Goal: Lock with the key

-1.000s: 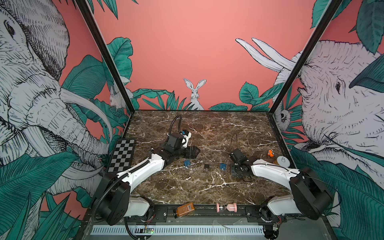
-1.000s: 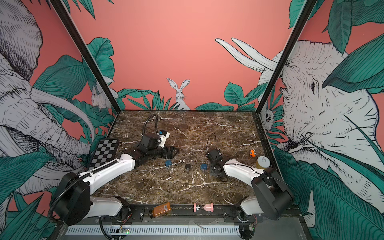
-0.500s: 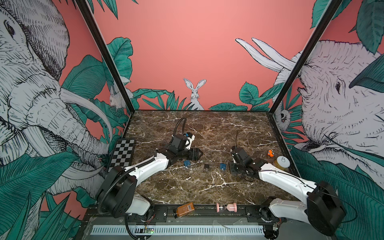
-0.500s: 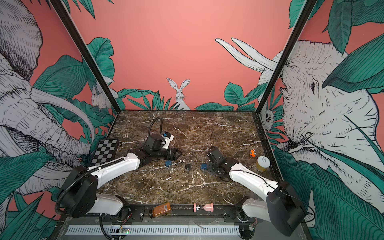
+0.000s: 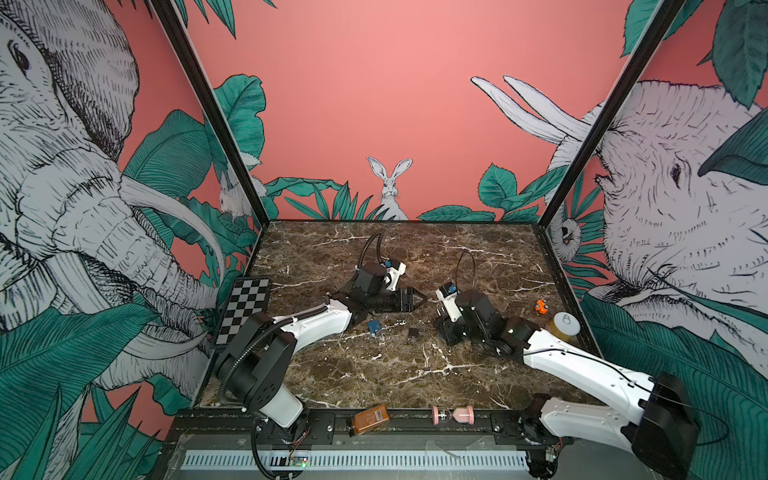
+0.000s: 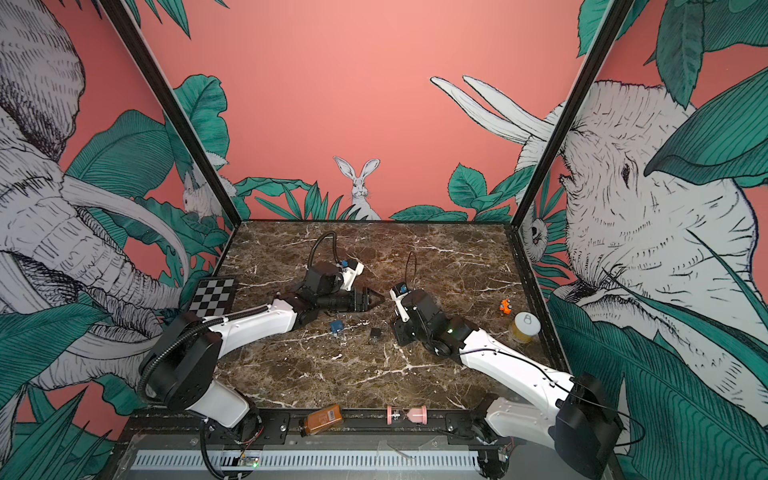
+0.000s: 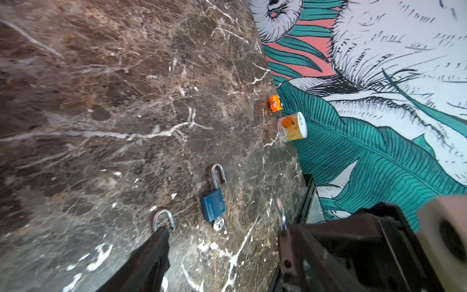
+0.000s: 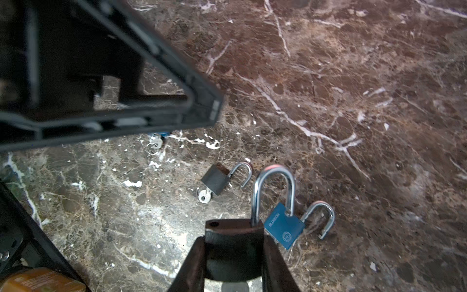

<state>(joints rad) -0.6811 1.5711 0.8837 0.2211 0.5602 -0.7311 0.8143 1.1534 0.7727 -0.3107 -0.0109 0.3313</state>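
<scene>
R fingers (image 8: 275,265) pinch dark padlock (image 8: 232,235) by body, bottom centre of R wrist view; shackle (image 8: 255,199) open, sticking out. L fingers (image 7: 151,255) spread, empty. Lock looks rigid, dense, slick metal: grip flat body faces, not shackle. Its key: can't tell. A blue padlock (image 8: 284,228) lies just beside on worktop (image 8: 353,75).

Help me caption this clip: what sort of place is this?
Probably a robot test booth, not a home: a left arm and right arm mounted at the edge of a marble-look tabletop, printed jungle wall panels, and a checkerboard calibration board.
</scene>
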